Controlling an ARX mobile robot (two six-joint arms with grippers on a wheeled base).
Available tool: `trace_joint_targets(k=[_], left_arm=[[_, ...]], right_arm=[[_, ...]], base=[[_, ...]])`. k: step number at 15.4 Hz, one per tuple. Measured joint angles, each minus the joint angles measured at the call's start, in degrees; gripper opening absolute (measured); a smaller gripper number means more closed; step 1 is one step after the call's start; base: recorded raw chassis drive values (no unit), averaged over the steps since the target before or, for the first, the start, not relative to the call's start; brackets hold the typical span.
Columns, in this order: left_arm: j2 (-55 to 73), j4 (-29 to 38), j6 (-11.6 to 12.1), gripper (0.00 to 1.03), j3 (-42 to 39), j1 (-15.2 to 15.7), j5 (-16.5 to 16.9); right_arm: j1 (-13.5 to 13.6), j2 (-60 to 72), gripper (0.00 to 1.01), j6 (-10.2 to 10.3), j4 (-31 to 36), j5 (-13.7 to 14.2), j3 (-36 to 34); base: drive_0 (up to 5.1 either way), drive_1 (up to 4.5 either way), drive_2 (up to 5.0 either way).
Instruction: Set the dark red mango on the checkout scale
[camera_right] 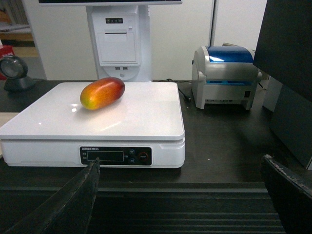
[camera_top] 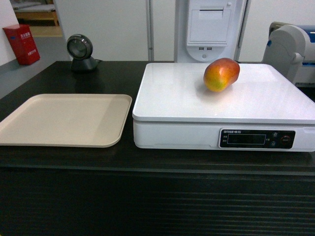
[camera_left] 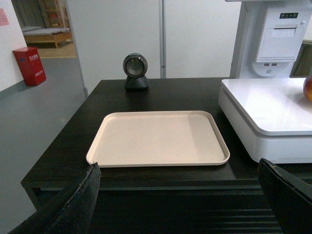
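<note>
The dark red mango [camera_top: 221, 74] lies on its side on the far part of the white scale's platter [camera_top: 172, 96], red end up, yellow-green end toward me. In the right wrist view the mango [camera_right: 102, 93] rests on the scale [camera_right: 136, 117] at the left rear. The scale stands on the black checkout counter [camera_top: 98, 157]. My left gripper [camera_left: 178, 170] is open and empty, held in front of the counter's ribbed panel. My right gripper [camera_right: 180, 165] is open and empty too, below the scale's front. Neither gripper shows in the head view.
A beige flat tray [camera_top: 64, 119] lies left of the scale. A round barcode scanner [camera_top: 80, 53] stands at the back left. A label printer [camera_right: 224, 75] sits right of the scale, and a receipt kiosk [camera_top: 211, 27] behind it. A dark monitor [camera_right: 287, 44] hangs at the right.
</note>
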Motion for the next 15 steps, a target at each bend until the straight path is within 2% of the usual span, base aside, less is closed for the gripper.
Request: trace_joint_targets(k=[15], left_arm=[[0.0,0.0,0.0,0.98,0.0,0.0,0.0]], right_arm=[[0.0,0.0,0.98,0.07,0.07,0.04,0.0]], base=[[0.0,0.0,0.0]])
